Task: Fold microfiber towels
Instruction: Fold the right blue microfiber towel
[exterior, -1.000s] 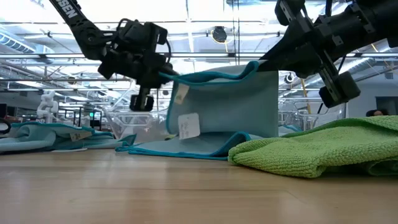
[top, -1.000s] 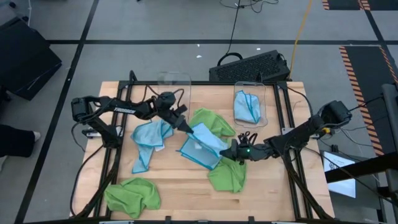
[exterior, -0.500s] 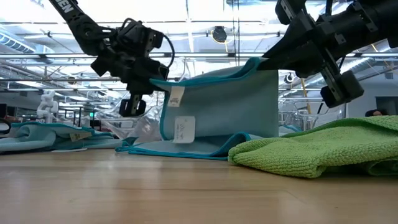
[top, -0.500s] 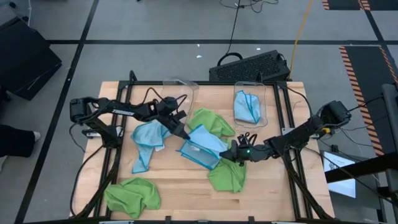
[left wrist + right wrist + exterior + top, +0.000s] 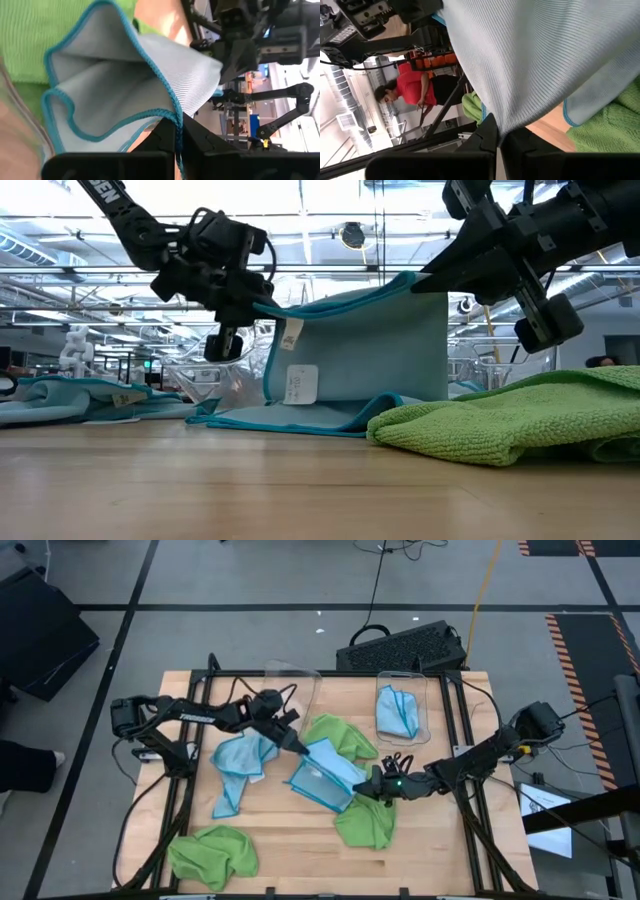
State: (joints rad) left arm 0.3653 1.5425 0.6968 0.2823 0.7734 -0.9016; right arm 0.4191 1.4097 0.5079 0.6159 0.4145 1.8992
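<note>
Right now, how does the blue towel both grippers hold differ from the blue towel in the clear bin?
The held blue towel is stretched off the table between the left gripper and right gripper; the binned blue towel lies crumpled, untouched, inside the clear bin. Both are light blue with darker edging.

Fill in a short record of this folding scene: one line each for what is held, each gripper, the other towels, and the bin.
held item: light blue towel, lifted by two corners, lower edge on the table
left gripper: jaws shut on the towel's left corner
right gripper: jaws shut on the towel's right corner
other towels: blue one at left; green ones at front left, behind and front right
bin: clear, at the back, holds a blue towel
</note>
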